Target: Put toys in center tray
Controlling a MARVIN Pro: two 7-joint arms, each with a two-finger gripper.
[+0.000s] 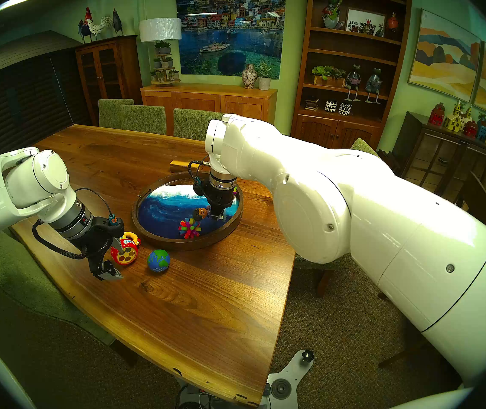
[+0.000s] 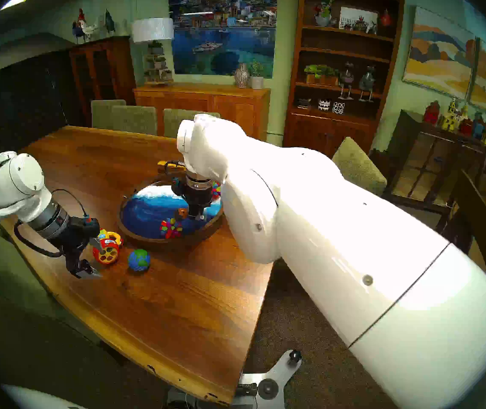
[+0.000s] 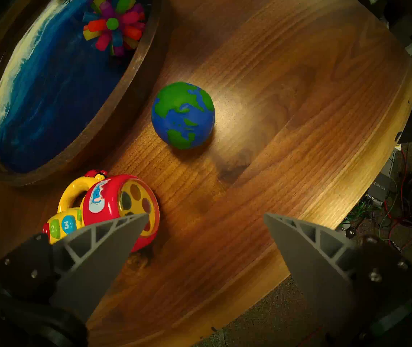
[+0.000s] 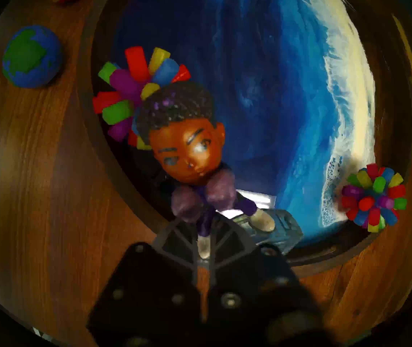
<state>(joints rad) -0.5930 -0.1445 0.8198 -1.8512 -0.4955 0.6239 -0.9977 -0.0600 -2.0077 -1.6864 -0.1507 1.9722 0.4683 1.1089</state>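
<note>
Right gripper [image 4: 203, 238] is over the center tray [image 1: 147, 237], fingers pinched tight on the doll [image 4: 190, 148], which hangs sideways above the blue wave surface. One spiky ball [image 1: 189, 228] lies in the tray by the near rim, another [image 4: 375, 197] by the far rim. Left gripper [image 3: 205, 228] hovers over the desk [image 1: 206, 311], fingers spread wide and empty, just beside the flashlight toy [image 3: 114, 206]; the globe ball [image 3: 183, 115] sits on the desk near the tray.
</note>
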